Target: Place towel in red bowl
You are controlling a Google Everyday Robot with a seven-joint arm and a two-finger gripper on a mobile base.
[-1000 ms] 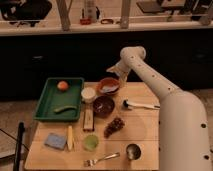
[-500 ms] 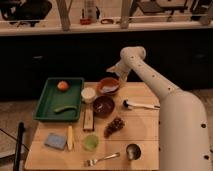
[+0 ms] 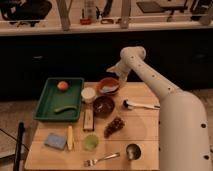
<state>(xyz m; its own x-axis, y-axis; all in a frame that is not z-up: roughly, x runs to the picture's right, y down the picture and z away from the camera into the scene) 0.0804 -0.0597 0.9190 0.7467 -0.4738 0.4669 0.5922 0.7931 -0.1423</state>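
The red bowl (image 3: 102, 83) stands at the back middle of the wooden table. A pale grey-blue towel (image 3: 111, 89) lies inside it, on the right side. My gripper (image 3: 118, 73) hangs just above the bowl's back right rim, at the end of the white arm (image 3: 150, 80) that reaches in from the lower right. I cannot tell whether the gripper touches the towel.
A green tray (image 3: 50, 100) at the left holds an orange (image 3: 62, 85) and a green pepper (image 3: 64, 108). Near the red bowl are a white cup (image 3: 88, 94), a dark bowl (image 3: 103, 105) and a white-handled tool (image 3: 140, 104). Grapes (image 3: 114, 125), a sponge (image 3: 54, 141), a green cup (image 3: 90, 142), a fork (image 3: 102, 159) and a metal cup (image 3: 132, 150) lie nearer.
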